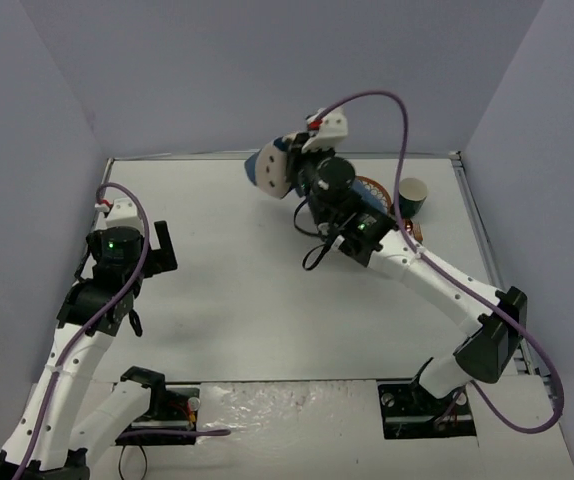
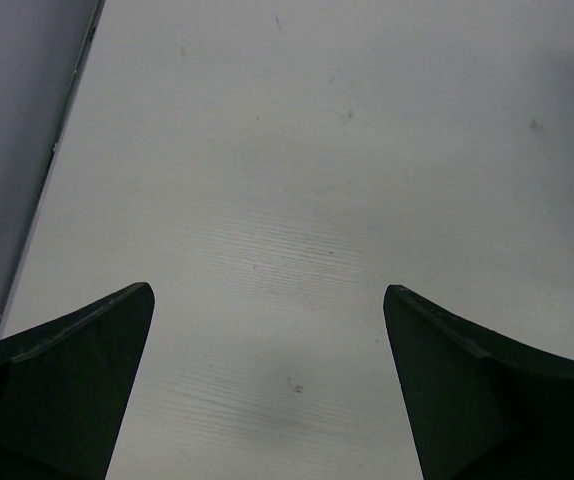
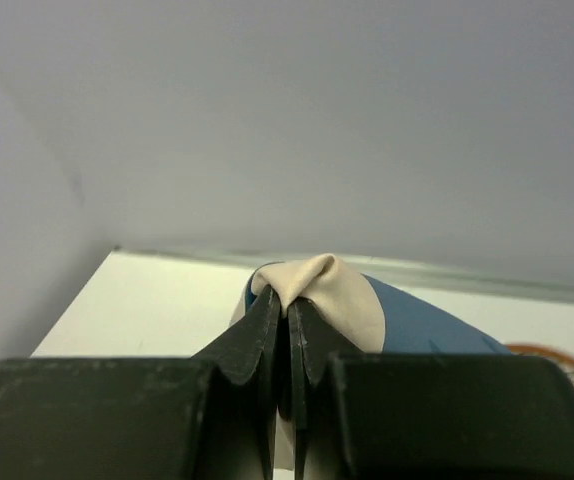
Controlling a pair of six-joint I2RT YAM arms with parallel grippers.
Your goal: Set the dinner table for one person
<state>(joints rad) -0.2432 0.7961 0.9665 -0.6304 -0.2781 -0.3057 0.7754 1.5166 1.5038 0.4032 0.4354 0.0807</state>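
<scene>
My right gripper point(image 1: 289, 165) is raised over the back of the white dinner table point(image 1: 247, 290) and is shut on a pinched fold of the blue placemat point(image 1: 265, 168). In the right wrist view the jaws point(image 3: 289, 300) press together on the placemat's cream patch point(image 3: 332, 285), and its blue part drapes off to the right. The cloth hangs bunched, and the part below the fingers is hidden. At the left side of the table my left gripper point(image 1: 162, 245) hovers open. The left wrist view shows only the bare tabletop point(image 2: 297, 150) between its two spread fingertips point(image 2: 267, 290).
A teal cup point(image 1: 412, 195) stands at the back right. An orange-rimmed plate point(image 1: 372, 190) lies beside it, half hidden by my right arm, and its rim point(image 3: 557, 355) shows in the right wrist view. Purple walls close in the back and both sides.
</scene>
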